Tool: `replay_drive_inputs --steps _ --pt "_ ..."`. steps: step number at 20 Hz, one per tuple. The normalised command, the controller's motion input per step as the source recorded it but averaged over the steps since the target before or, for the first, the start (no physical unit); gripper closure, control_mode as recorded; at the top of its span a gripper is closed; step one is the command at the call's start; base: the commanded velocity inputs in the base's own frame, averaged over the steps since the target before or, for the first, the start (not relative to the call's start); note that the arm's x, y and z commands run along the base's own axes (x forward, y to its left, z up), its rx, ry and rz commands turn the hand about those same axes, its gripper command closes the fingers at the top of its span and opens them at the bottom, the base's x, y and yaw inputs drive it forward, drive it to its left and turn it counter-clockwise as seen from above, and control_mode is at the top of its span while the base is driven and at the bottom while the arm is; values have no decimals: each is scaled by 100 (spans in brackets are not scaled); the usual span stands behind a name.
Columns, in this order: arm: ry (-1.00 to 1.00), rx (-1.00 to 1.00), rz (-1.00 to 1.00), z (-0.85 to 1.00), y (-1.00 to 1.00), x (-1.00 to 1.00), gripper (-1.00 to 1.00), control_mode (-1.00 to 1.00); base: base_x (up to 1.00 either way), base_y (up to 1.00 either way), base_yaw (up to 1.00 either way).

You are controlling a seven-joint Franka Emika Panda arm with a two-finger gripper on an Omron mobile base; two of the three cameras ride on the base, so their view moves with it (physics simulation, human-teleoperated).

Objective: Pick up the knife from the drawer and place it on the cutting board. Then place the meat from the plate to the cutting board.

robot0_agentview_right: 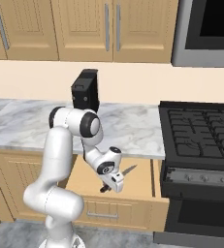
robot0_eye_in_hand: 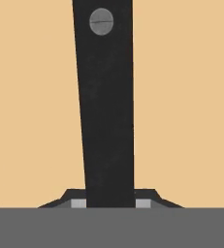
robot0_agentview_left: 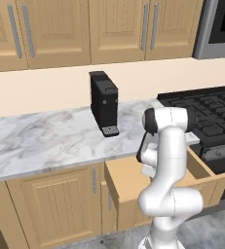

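The knife (robot0_eye_in_hand: 105,104) lies in the open light-wood drawer (robot0_agentview_right: 141,180), its dark handle with a metal rivet running straight up the hand view. My gripper (robot0_eye_in_hand: 110,204) is shut on that handle, one fingertip (robot0_eye_in_hand: 78,203) showing on each side of it. In the right base view the gripper (robot0_agentview_right: 108,186) reaches down into the drawer, and the grey blade of the knife (robot0_agentview_right: 129,170) sticks out up and to the right of the hand. In the left base view my arm covers the middle of the drawer (robot0_agentview_left: 125,182). The cutting board, the meat and the plate are out of view.
A black coffee machine (robot0_agentview_left: 104,104) stands on the marble counter (robot0_agentview_left: 46,141) behind the drawer. To the right is a black stove (robot0_agentview_right: 200,133) with a microwave (robot0_agentview_right: 208,29) above it. Wooden cabinet doors (robot0_agentview_left: 55,202) run under the counter left of the drawer.
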Motion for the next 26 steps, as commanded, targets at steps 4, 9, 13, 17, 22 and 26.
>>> replay_drive_inputs --steps 4,9,13,17,22,26 --pt "0 0 -10 11 -4 -11 100 -100 0 0 0" --pt "0 0 -16 29 -7 -6 100 -100 0 0 0" --pt "0 0 -23 30 -1 -25 100 -100 0 0 0" --pt "0 -1 -22 43 0 -50 100 -100 0 0 0" --pt "0 -3 -17 65 0 -41 100 -100 0 0 0" --pt "0 -5 -15 77 0 -22 100 -100 0 0 0"
